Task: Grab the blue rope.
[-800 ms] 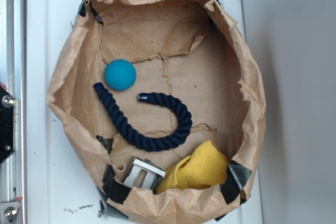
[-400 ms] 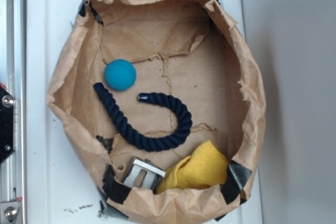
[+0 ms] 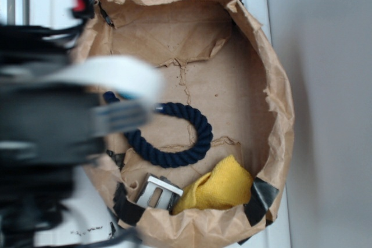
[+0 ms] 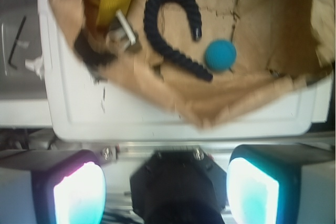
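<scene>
The blue rope (image 3: 183,143) lies bent in a U on the floor of the brown paper bag (image 3: 273,114), just beside a teal ball (image 4: 220,55), with a yellow cloth (image 3: 224,185) and metal buckle (image 3: 158,192) near it. The gripper (image 4: 167,192) hangs open, well apart from the rope, outside the bag's rim above the white desk (image 4: 157,121).

The robot arm (image 3: 64,137) now fills the left side of the exterior view as a blurred dark and white mass, where a moment ago only its base showed at the edge. It hides the teal ball (image 4: 220,55) and the left end of the blue rope (image 3: 174,137) from that camera.
</scene>
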